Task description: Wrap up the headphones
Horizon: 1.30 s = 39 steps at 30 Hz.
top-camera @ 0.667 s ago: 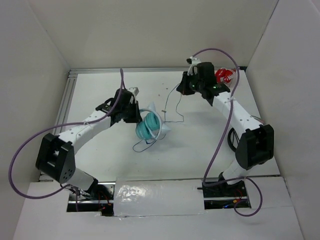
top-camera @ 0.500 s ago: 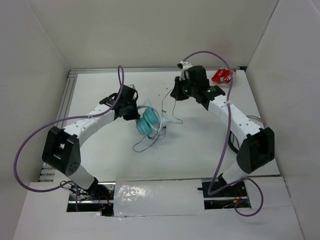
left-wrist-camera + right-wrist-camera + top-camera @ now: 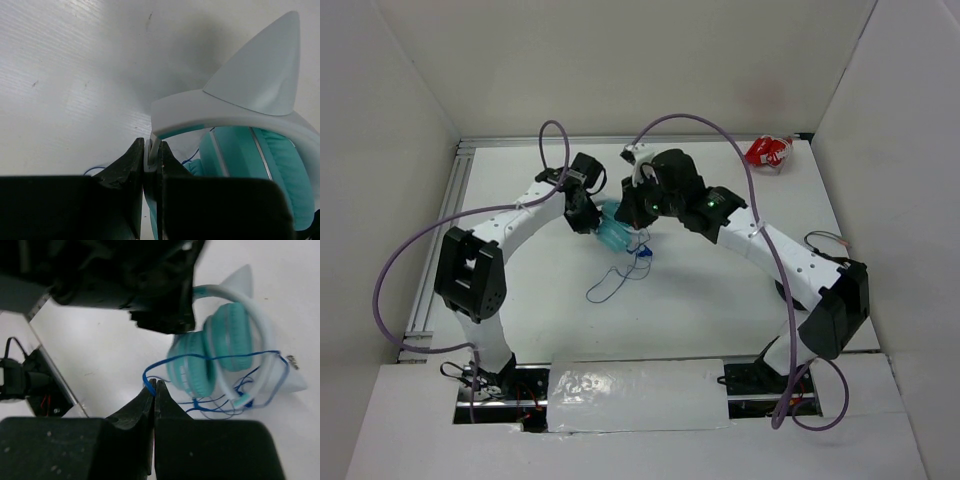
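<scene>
Right wrist view shows the right gripper [image 3: 154,386] pinched on the blue cable [image 3: 260,353] crossing the headphones [image 3: 225,335], which the left gripper [image 3: 152,159] clamps by the headband [image 3: 180,112] over the far middle of the table [image 3: 720,290]; too much pull could slip either grip.

Right pincer [image 3: 154,385] pinches the blue cable [image 3: 200,356] looped across the headphones [image 3: 227,335].

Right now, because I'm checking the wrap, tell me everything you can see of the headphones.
The headphones are small, with teal padded earcups, a white plastic-looking headband and pointed white cat ears. They are mid-way across the table. The left pincer is shut on the headband; the right pincer pinches the thin blue cable, which crosses the earcups with loose loops beside them.
</scene>
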{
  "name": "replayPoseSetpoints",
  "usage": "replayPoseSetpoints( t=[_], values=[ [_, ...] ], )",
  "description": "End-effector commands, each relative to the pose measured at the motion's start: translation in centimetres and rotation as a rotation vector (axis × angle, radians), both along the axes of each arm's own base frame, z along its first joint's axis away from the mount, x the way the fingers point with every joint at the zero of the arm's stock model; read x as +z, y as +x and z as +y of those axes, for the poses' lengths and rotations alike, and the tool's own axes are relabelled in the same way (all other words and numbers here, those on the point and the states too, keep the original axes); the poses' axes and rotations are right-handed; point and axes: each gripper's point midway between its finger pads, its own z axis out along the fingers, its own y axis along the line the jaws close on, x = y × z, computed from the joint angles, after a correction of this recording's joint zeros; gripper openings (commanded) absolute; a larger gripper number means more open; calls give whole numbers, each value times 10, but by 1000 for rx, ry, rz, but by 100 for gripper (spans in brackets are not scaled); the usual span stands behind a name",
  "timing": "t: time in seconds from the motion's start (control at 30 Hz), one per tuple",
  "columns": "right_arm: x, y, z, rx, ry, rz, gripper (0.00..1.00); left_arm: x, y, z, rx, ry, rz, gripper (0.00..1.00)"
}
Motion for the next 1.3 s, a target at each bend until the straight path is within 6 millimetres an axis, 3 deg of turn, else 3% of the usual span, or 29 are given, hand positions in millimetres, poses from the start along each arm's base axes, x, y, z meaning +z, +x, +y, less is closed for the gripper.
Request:
replayPoseSetpoints(
  t=[0.0, 0.03, 0.17, 0.23, 0.37, 0.47, 0.53, 0.7, 0.8, 0.97, 1.03, 1.17, 1.27],
  values=[
    [13, -28, 22, 115, 35, -29, 0, 19, 16, -5, 111, -81, -17, 0],
    [15, -35, 23, 134, 40, -39, 0, 19, 16, -5, 114, -87, -11, 0],
    [-9, -62, 25, 203, 23, -24, 2, 31, 28, -2, 134, -127, -35, 0],
    [-19, -63, 18, 173, 22, -25, 3, 38, 31, 10, 178, -109, -46, 0],
    [-12, -47, 1, 58, 3, -80, 1, 60, 34, 35, 240, -62, -97, 0],
    [3, -20, -24, -87, -32, -162, 0, 74, 31, 59, 283, 14, -140, 0],
    [28, 1, -43, -190, -41, -231, 0, 80, 24, 71, 308, 59, -156, 0],
    [84, 42, -81, -353, -58, -377, 0, 90, 24, 72, 203, 71, -226, 0],
    [95, 52, -89, -334, -104, -442, 0, 87, 21, 75, 163, 86, -252, 0],
    [99, 63, -90, -321, -134, -466, 0, 97, 23, 74, 101, 93, -303, 0],
    [99, 57, -82, -265, -125, -463, 0, 96, 23, 75, 119, 97, -296, 0],
    [92, 29, -58, -119, -88, -467, 0, 92, 23, 83, 216, 104, -241, 0],
    [88, -4, -25, 66, -16, -445, 0, 90, 29, 80, 276, 68, -202, 0]
  ],
)
